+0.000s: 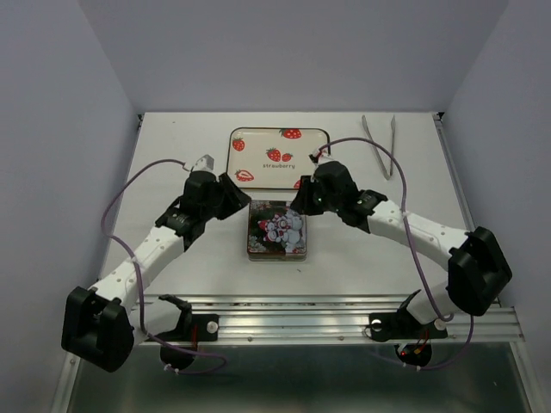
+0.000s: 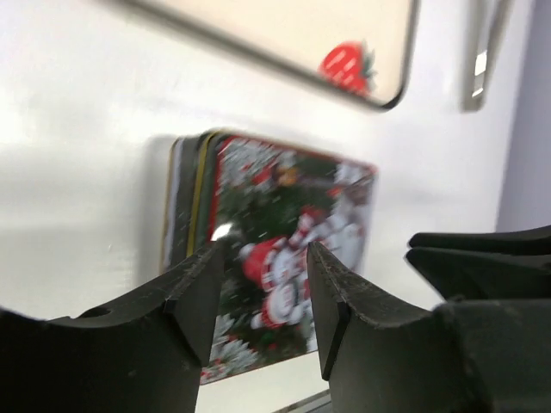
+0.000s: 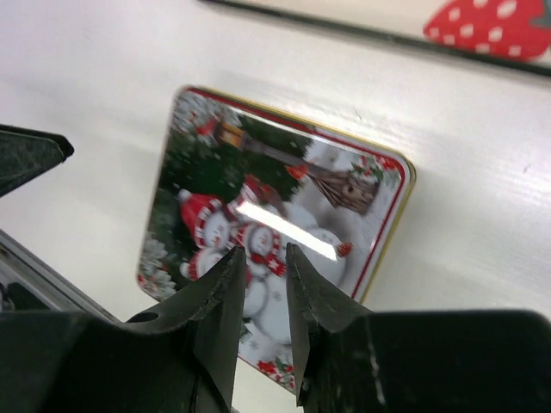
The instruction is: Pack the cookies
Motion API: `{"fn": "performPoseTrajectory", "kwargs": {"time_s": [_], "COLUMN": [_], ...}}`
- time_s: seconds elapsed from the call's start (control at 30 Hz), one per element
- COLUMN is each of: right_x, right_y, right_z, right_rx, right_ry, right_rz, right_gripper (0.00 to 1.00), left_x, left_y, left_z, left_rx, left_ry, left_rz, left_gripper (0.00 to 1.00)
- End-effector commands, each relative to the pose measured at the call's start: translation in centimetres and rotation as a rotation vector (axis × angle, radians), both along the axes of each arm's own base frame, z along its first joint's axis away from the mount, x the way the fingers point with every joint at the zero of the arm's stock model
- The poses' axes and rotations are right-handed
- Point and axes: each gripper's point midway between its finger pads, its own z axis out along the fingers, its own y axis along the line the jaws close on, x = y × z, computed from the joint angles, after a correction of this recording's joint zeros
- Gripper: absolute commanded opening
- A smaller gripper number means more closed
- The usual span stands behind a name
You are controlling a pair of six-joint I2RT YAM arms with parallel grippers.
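No cookies show in any view. A square tin (image 1: 277,231) with a snowman-printed lid lies shut in the middle of the table, and it also shows in both wrist views (image 2: 284,215) (image 3: 284,198). My left gripper (image 1: 238,193) hovers at the tin's back left corner. In the left wrist view its jaws (image 2: 265,251) stand apart with nothing between them. My right gripper (image 1: 303,200) hovers at the tin's back right corner. Its jaws (image 3: 263,252) keep a narrow gap, empty, above the lid.
A cream tray (image 1: 258,142) printed with red strawberries lies just behind the tin, and its edge shows in the wrist views (image 2: 284,26) (image 3: 362,26). Metal tongs (image 1: 379,146) lie at the back right. An aluminium rail (image 1: 344,314) runs along the near edge.
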Motion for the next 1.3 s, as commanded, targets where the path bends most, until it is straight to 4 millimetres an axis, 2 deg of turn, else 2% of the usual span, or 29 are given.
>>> {"fn": "performPoseTrajectory", "kwargs": {"time_s": [0.0,0.03,0.1,0.2,0.23,0.33,0.37,0.4,0.47,0.57,0.6,0.63,0.73,0.83,0.87,0.9,0.93,0.97,1.0,1.03,1.07,1.1,1.13,1.17,1.2,1.23,1.27], "right_x": [1.6,1.7,1.8,1.9,1.9,2.0,2.0,1.8,1.5,0.9,0.7,0.4,0.5,1.5,2.0,2.3,2.7,3.2,3.5,3.6,3.5,3.4,3.3,2.9,2.5,2.3,1.6], "right_y": [0.6,0.6,0.5,0.8,1.1,1.4,1.3,1.3,1.0,0.4,0.3,0.1,0.1,0.1,0.0,-0.1,-0.1,-0.6,-0.9,-1.2,-2.1,-2.7,-3.4,-4.9,-5.8,-7.1,-7.7], "right_z": [7.0,7.3,7.2,5.4,4.0,1.6,-0.3,-1.2,-3.9,-6.5,-7.4,-8.0,-7.5,-5.0,-2.7,-1.3,1.8,3.3,4.7,6.2,8.8,10.0,11.0,13.2,13.4,14.0,14.3], "right_rx": [0.080,0.083,0.080,0.068,0.057,0.030,0.006,-0.005,-0.037,-0.068,-0.082,-0.087,-0.080,-0.063,-0.041,-0.026,0.014,0.016,0.029,0.044,0.072,0.085,0.092,0.113,0.109,0.100,0.107], "right_ry": [-0.172,-0.178,-0.180,-0.146,-0.115,-0.067,-0.031,-0.011,0.042,0.099,0.115,0.133,0.124,0.054,-0.004,-0.036,-0.095,-0.141,-0.170,-0.200,-0.255,-0.279,-0.302,-0.357,-0.372,-0.398,-0.404], "right_rz": [-0.017,-0.023,-0.032,-0.029,-0.022,-0.022,-0.030,-0.031,-0.044,-0.066,-0.069,-0.075,-0.074,-0.091,-0.099,-0.107,-0.117,-0.143,-0.162,-0.178,-0.208,-0.229,-0.250,-0.295,-0.317,-0.353,-0.354], "right_gripper": [0.31,0.32,0.31,0.31,0.31,0.30,0.29,0.29,0.28,0.27,0.27,0.27,0.27,0.27,0.28,0.29,0.31,0.39,0.41,0.44,0.61,0.76,0.93,1.00,1.00,1.00,1.00], "left_x": [2.1,2.5,3.0,3.6,3.9,4.3,4.3,4.3,4.1,3.1,3.0,2.6,2.5,2.8,3.1,3.1,4.1,4.1,4.3,4.9,4.9,4.5,4.5,3.7,2.8,2.0,1.8], "left_y": [0.1,-0.1,-1.1,-2.7,-3.1,-3.7,-3.8,-3.9,-3.6,-3.0,-2.9,-2.8,-3.1,-3.6,-3.8,-3.6,-3.5,-3.1,-2.9,-3.0,-1.9,-1.3,-0.5,0.6,1.7,3.3,4.1], "left_z": [6.8,7.8,7.7,6.1,4.5,2.0,0.2,-0.4,-3.0,-6.9,-7.7,-9.1,-9.7,-7.8,-5.8,-4.8,-2.4,0.2,2.0,5.3,8.6,10.1,12.8,15.3,15.6,18.1,17.8], "left_rx": [0.011,0.007,0.017,0.042,0.060,0.071,0.084,0.087,0.105,0.143,0.151,0.165,0.163,0.144,0.130,0.134,0.146,0.142,0.146,0.128,0.123,0.127,0.120,0.103,0.128,0.125,0.154], "left_ry": [-0.176,-0.196,-0.190,-0.150,-0.113,-0.061,-0.019,-0.004,0.052,0.137,0.155,0.192,0.214,0.163,0.112,0.094,0.028,-0.016,-0.053,-0.122,-0.197,-0.219,-0.276,-0.325,-0.308,-0.356,-0.339], "left_rz": [0.023,0.017,-0.003,-0.040,-0.050,-0.064,-0.060,-0.057,-0.043,-0.027,-0.025,-0.031,-0.044,-0.053,-0.050,-0.045,-0.021,-0.008,0.005,0.019,0.062,0.080,0.118,0.147,0.173,0.228,0.255], "left_gripper": [0.54,0.54,0.49,0.42,0.40,0.35,0.33,0.32,0.31,0.31,0.28,0.27,0.22,0.22,0.22,0.27,0.32,0.44,0.44,0.59,0.68,0.84,0.96,0.99,0.99,0.99,0.99]}}
